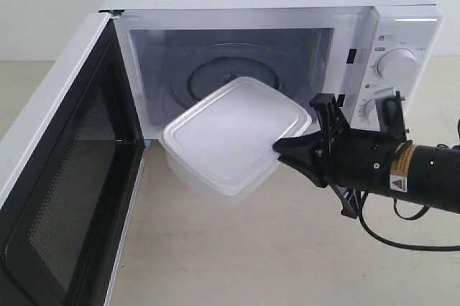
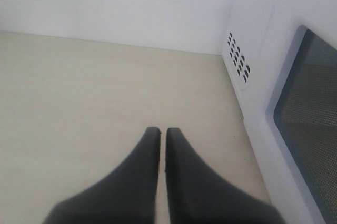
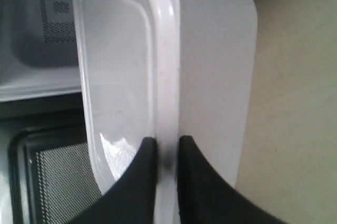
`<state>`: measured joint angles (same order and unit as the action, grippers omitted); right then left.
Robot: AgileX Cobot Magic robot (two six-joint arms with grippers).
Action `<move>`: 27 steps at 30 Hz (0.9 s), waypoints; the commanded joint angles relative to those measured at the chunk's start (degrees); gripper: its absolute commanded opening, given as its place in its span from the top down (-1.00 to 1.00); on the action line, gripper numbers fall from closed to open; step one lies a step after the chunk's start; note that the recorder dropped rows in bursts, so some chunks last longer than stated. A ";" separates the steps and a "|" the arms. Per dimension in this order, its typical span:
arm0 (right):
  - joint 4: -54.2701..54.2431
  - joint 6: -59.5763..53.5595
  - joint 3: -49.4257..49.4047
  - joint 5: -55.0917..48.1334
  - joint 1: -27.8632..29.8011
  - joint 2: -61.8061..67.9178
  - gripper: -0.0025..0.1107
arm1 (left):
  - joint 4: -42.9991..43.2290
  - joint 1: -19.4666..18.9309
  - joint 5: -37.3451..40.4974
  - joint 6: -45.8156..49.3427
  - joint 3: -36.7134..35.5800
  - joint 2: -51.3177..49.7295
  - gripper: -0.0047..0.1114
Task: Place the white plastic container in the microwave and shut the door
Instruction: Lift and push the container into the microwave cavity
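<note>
The white plastic container (image 1: 233,133) hangs tilted in the air at the mouth of the microwave (image 1: 273,4), its far end over the cavity sill. My right gripper (image 1: 282,149) is shut on its near rim, one finger on the lid and one on the side wall; the right wrist view shows the container (image 3: 131,66) pinched in that gripper (image 3: 165,141). The door (image 1: 61,177) stands swung wide open at the left, dark mesh window facing in. The glass turntable (image 1: 223,72) lies bare behind the container. My left gripper (image 2: 160,130) is shut on nothing, over the table beside the door (image 2: 308,113).
The microwave's control panel with two round dials (image 1: 397,64) stands just behind my right arm. Beige tabletop (image 1: 251,248) stretches in front of the microwave. A white wall (image 2: 116,3) stands beyond the table in the left wrist view.
</note>
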<state>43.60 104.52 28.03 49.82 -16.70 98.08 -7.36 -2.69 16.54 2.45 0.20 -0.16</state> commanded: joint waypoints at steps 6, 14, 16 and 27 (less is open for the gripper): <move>-4.86 1.65 10.61 -9.40 -1.62 -0.28 0.96 | 0.34 -0.13 -0.08 0.22 -0.20 0.16 0.84; -11.49 -2.97 20.58 -26.91 -6.02 -0.28 0.96 | 0.34 -0.13 -0.08 0.22 -0.20 0.16 0.84; -12.94 -3.72 22.72 -28.98 -6.19 0.31 0.96 | 0.34 -0.13 -0.08 0.22 -0.20 0.16 0.84; -14.50 0.82 29.52 -28.18 -6.83 9.44 0.96 | 0.34 -0.13 -0.08 0.22 -0.20 0.16 0.84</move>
<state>30.71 104.75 56.04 21.16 -23.72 105.78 -7.36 -2.69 16.54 2.45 0.20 -0.16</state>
